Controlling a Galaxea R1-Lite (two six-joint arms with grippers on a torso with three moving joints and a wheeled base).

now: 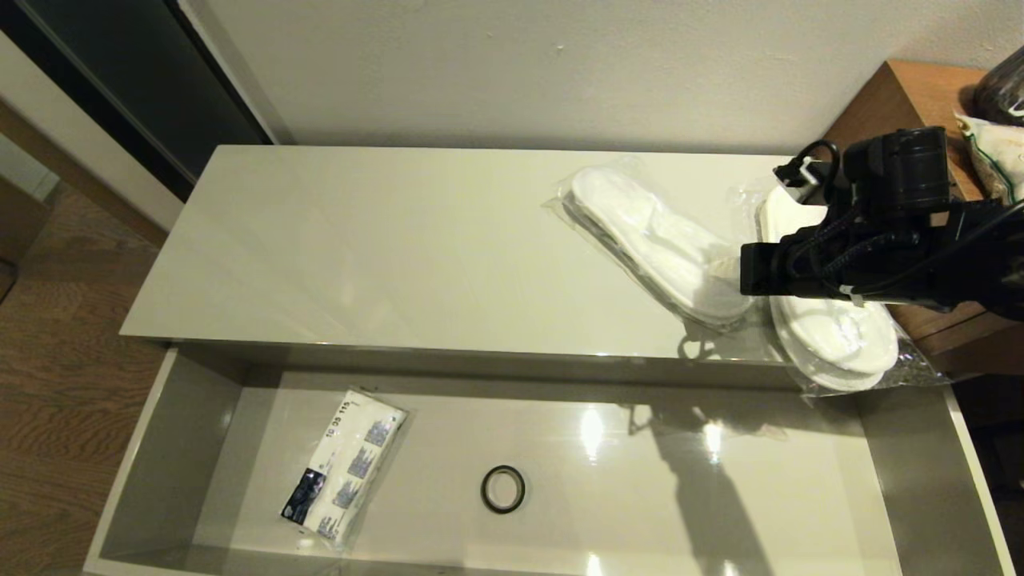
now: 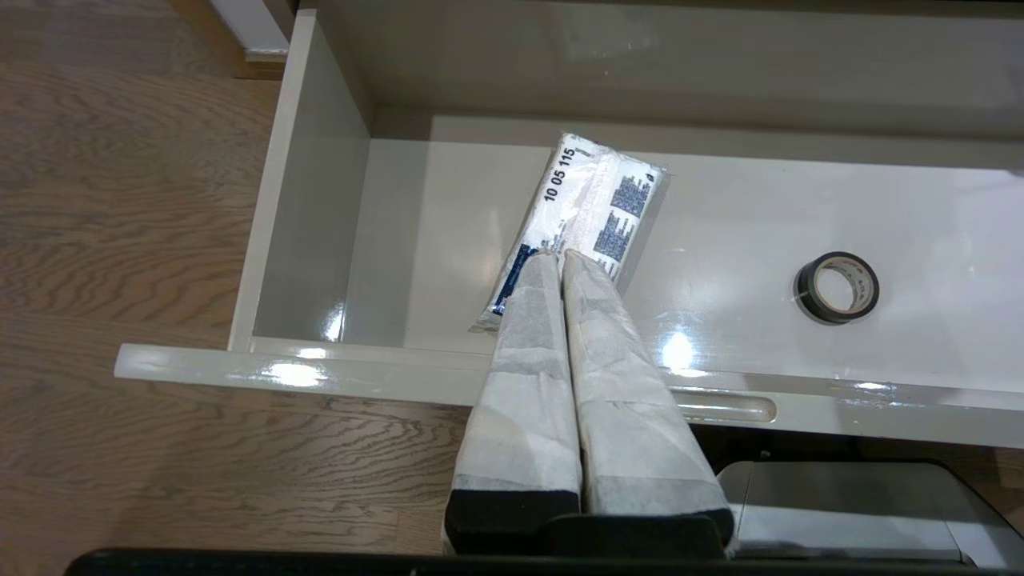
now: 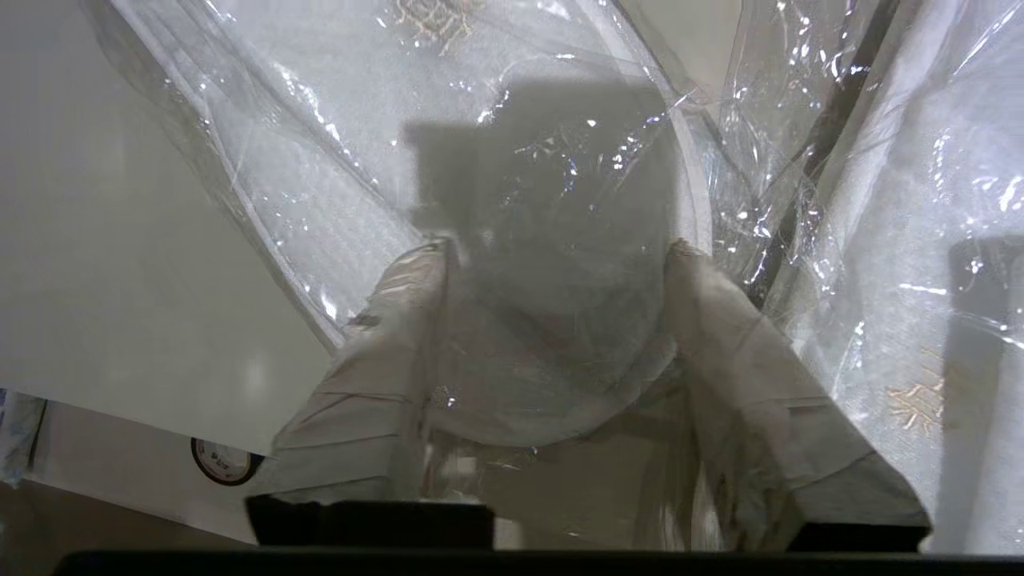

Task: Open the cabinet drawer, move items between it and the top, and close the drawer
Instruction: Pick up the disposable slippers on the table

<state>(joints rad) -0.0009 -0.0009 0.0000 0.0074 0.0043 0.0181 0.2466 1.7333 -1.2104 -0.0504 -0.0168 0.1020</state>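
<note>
currently the top [image 1: 384, 248] is a long glossy cream-beige slab set against a pale wall [image 1: 512, 64], with wood-grain flooring [image 1: 56, 352] to the left and a taller brown wooden desk [image 1: 904, 104] at the right end. below its front edge the cabinet drawer [image 1: 192, 448] stands pulled out; it is wide, shallow and glossy grey-beige, and a slim oblong handle recess [image 2: 724, 408] shows in its front rail.

two bagged pairs of white slippers lie on the right part of the top. the first slipper pair [image 1: 648, 240] runs on a diagonal, from the back toward the front right corner. the second slipper pair [image 1: 840, 336] lies just beside it at the right end, long axis roughly front to back, its front end overhanging the top's edge above the drawer. both sit in crinkled clear plastic.

the flat white packet [image 1: 344, 464] with blue-black print lies in the left part of the drawer, long axis tilted, dark end toward the drawer front. a small black ring [image 1: 503, 489] lies near the drawer's middle, apart from the packet.

the right gripper [image 3: 556, 256] is over the slippers with its fingers [image 3: 400, 320] spread, clear plastic and the rounded end of a slipper between them. the left gripper [image 2: 560, 258] hangs at the drawer front above the packet, fingers pressed together, holding nothing.
</note>
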